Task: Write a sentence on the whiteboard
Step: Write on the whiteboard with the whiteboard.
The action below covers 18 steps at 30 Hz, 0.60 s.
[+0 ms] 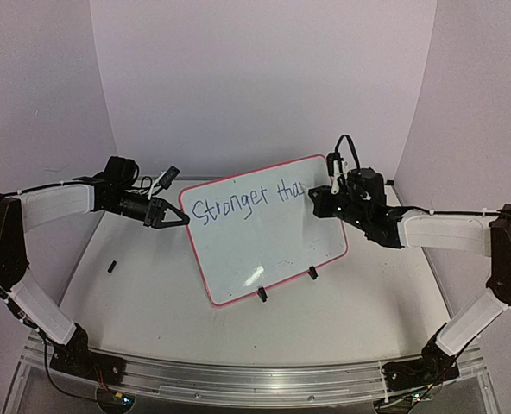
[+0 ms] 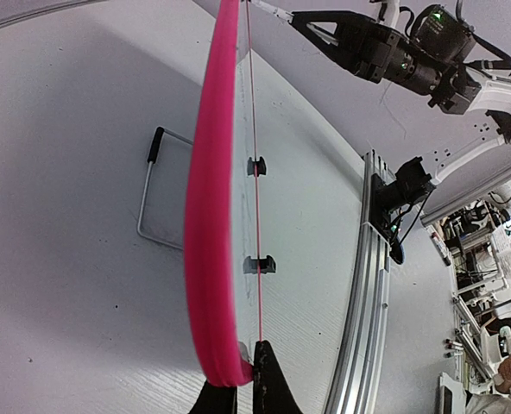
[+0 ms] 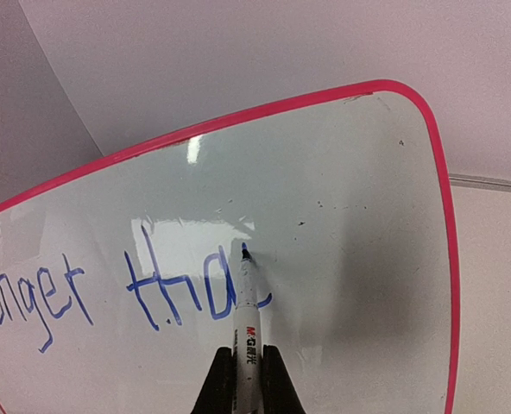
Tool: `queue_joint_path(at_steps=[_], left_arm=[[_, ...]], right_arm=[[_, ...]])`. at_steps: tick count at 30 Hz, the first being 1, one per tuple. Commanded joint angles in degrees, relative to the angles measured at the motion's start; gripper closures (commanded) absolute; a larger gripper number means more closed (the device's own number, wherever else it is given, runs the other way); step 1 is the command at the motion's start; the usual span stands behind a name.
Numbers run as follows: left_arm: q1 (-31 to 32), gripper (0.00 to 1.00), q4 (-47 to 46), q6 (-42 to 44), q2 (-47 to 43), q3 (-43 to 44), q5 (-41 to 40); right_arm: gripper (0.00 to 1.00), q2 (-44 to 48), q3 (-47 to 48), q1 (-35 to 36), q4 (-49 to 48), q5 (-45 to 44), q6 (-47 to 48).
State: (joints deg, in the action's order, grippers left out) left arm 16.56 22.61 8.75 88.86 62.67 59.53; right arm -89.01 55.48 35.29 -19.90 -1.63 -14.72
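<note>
The whiteboard (image 1: 264,237) stands tilted on two black clip feet at mid table, with a red-pink rim. The sentence (image 1: 238,205), in blue marker, reads "Stronger tha" on one line; the right wrist view shows "tha" (image 3: 186,280). My left gripper (image 1: 176,217) is shut on the board's left edge (image 2: 208,216), which it sees edge-on. My right gripper (image 1: 318,195) is shut on a white marker (image 3: 245,336) whose tip (image 3: 244,255) touches the board just right of the "a".
A small black object (image 1: 111,266) lies on the table to the left. A wire stand (image 2: 152,194) shows behind the board. An aluminium rail (image 1: 238,379) runs along the table's near edge. White walls close in on three sides.
</note>
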Motion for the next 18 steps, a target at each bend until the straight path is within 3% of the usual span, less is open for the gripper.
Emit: queue_joint_path(at_steps=[1,18], left_arm=[[0.50,1.00,-1.52,3.13,0.81,2.28,-1.61],[0.69,1.00,-1.52,3.24,1.05,2.30,-1.69]], right_arm=[[1.00,1.67,-2.22,-0.20,0.12,0.52,-1.23],[1.00,5.17,-1.47,-0.24,-0.67,0.61,-0.83]])
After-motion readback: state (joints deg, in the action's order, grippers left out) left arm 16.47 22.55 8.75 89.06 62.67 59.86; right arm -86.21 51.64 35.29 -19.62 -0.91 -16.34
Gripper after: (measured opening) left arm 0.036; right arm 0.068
